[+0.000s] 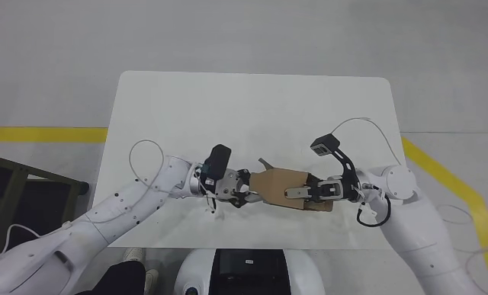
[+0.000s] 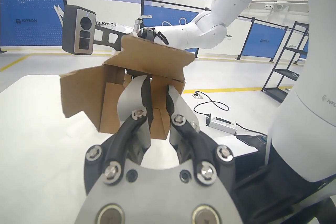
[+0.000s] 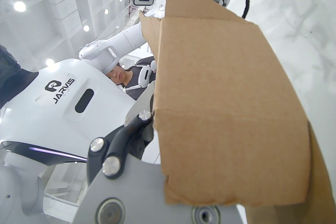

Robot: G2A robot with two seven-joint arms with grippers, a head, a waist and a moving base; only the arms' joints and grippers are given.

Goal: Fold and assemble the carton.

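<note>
Carton: the brown cardboard carton (image 1: 276, 186) hung between my two grippers, over the near part of the table and about midway along its width. It did not touch the top.

Left gripper: my left gripper (image 1: 242, 190) reached into the carton's open end (image 2: 155, 62). Its fingers (image 2: 135, 96) were slightly parted with a gap between the pads, pinching nothing that I could see.

Right gripper: my right gripper (image 1: 299, 193) was clamped on the opposite end. One finger (image 3: 143, 117) pressed against the carton's wall (image 3: 225, 109); the other was hidden behind the cardboard.

Edges: a side flap (image 2: 78, 93) stood out sideways from the open end. A top flap (image 2: 157, 57) jutted out above my left fingers.

Room to move: the table's near edge lay close behind both wrists. Most of the white top stretched beyond the carton to the far edge.

Surface: the table (image 1: 252, 104) was smooth, white and round-cornered.

Room: pale floor with a yellow line (image 1: 46, 133). Blue partition panels (image 2: 29, 22), a black shelf rack (image 2: 288, 72) and a power brick with its cable (image 2: 220, 124) stood past the table.
</note>
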